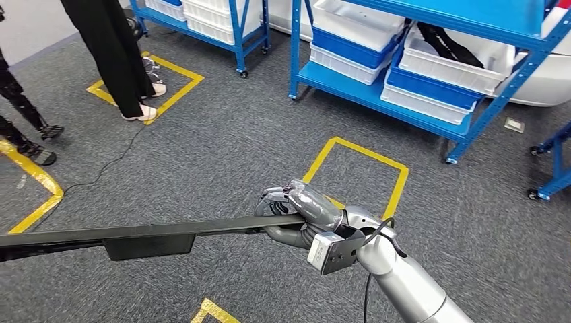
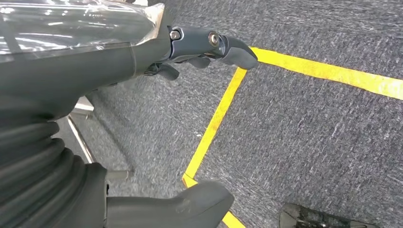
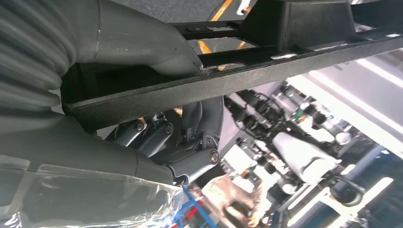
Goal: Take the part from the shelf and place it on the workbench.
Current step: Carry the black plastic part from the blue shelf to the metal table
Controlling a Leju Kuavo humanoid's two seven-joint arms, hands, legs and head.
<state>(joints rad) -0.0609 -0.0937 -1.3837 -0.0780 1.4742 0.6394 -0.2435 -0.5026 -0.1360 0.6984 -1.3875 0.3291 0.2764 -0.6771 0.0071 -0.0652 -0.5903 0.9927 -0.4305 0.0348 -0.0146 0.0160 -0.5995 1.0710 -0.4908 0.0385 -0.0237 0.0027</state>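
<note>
The right hand [image 1: 296,215] is gripping one end of the part [image 1: 145,235], a long, flat black bar with a boxy block beneath its middle, its fingers [image 3: 190,126] wrapping it. The left hand [image 2: 142,52] is holding nothing, fingers open.

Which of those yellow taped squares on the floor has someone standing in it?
The far-left square, beside the back blue shelf: a person's white shoes rest on its edge. The taped square by the robot's right hand holds only carpet.
</note>
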